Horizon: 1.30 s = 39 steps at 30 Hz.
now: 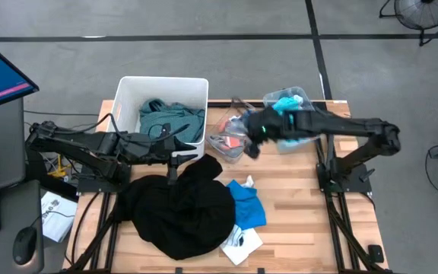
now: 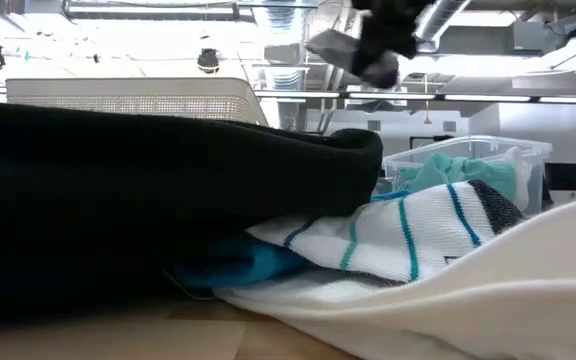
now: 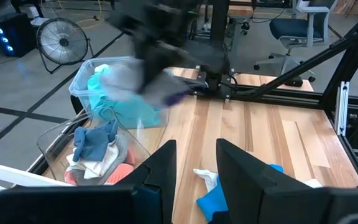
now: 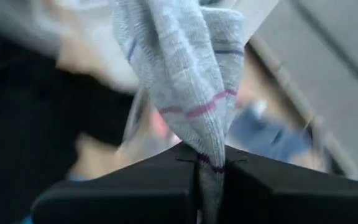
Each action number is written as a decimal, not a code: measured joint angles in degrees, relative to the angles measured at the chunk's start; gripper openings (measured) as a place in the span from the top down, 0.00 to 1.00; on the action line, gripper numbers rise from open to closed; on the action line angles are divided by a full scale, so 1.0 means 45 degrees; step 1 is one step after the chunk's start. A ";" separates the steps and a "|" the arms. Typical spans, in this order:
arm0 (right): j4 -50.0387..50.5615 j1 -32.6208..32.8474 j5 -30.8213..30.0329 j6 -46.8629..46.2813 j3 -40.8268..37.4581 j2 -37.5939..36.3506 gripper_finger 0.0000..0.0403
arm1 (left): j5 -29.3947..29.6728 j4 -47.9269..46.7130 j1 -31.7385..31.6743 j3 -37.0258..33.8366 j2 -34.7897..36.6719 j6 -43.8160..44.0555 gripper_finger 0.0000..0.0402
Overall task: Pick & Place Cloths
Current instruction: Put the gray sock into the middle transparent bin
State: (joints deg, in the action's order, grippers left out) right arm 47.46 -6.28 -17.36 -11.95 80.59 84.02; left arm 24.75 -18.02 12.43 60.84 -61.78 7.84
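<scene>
Grey sock (image 4: pixel 188 74), with thin pink and blue stripes, fills the right wrist view, pinched between the right gripper's (image 4: pixel 210 163) two fingers, which are closed tight on its lower end. From above, the right gripper (image 1: pixel 258 131) hangs over the clear bins (image 1: pixel 230 135) at the table's far edge, the sock blurred beside it. One clear bin holds a bright cyan shirt (image 1: pixel 287 101); the other holds small blue, white and pink pieces (image 3: pixel 98 146).

Large black garment (image 1: pixel 181 205) lies heaped on the wooden table (image 1: pixel 303 213), near side. Just right of it, touching, a small blue piece (image 1: pixel 248 202) and a white piece (image 1: pixel 242 242). Low view: a white sock with teal stripes (image 2: pixel 398 235) sits against the black heap.

White bin (image 1: pixel 128 95), far left, holds the teal-green shirt (image 1: pixel 169 118).

Left gripper (image 1: pixel 175 156) hovers between the white bin and the black garment, fingers (image 3: pixel 160 171) slightly apart, nothing between them.
</scene>
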 joint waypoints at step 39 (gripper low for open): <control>-0.0037 -0.2604 0.3241 0.4292 0.1805 0.4130 0.36 | 0.0005 0.0014 0.0000 0.0000 0.0000 0.0015 0.75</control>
State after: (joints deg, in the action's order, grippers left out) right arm 47.29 -18.00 -2.77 7.37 88.71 102.60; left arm 24.77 -17.96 12.43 60.84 -61.78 7.90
